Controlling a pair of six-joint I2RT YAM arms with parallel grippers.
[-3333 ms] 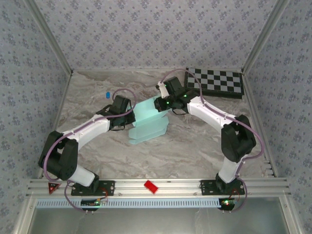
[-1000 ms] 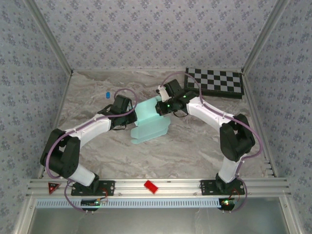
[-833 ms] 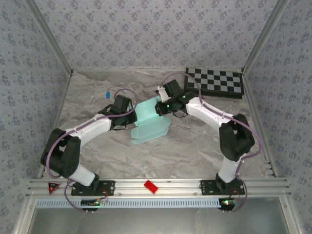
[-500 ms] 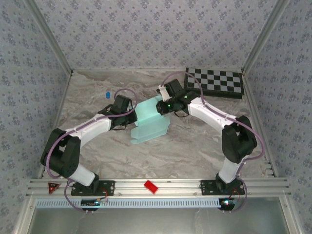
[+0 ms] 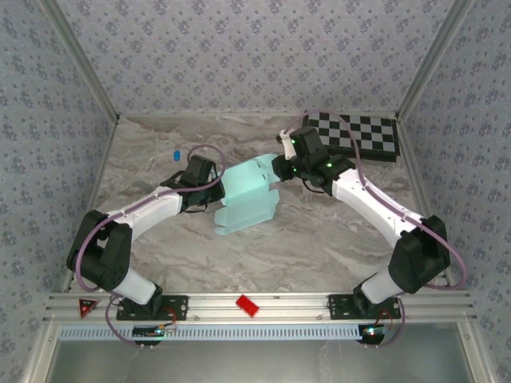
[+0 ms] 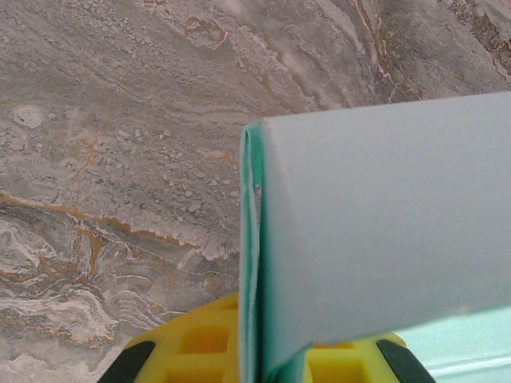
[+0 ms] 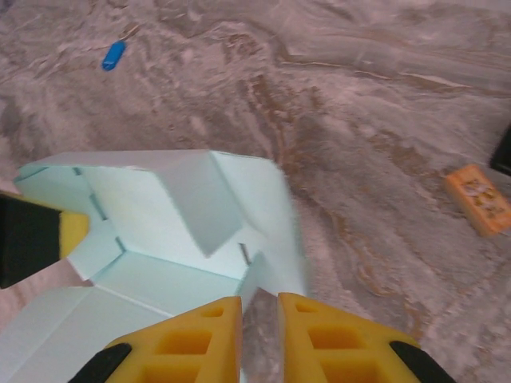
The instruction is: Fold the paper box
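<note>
Left claw [image 6: 267,363] is clamping the paper box [image 5: 247,195] mid-fold; right claw [image 7: 259,309] is hovering slightly parted, empty, probably needing another flap next.

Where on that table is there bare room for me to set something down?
Widest free patch: bare table between the paper box and the near rail. Also free: the far-left corner beyond the small blue piece. Crowded: around the box and by the chessboard.

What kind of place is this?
Likely a robot test booth, not a house: left arm and right arm bolted to a metal rail, patterned walls closing in the marble-look table.
</note>
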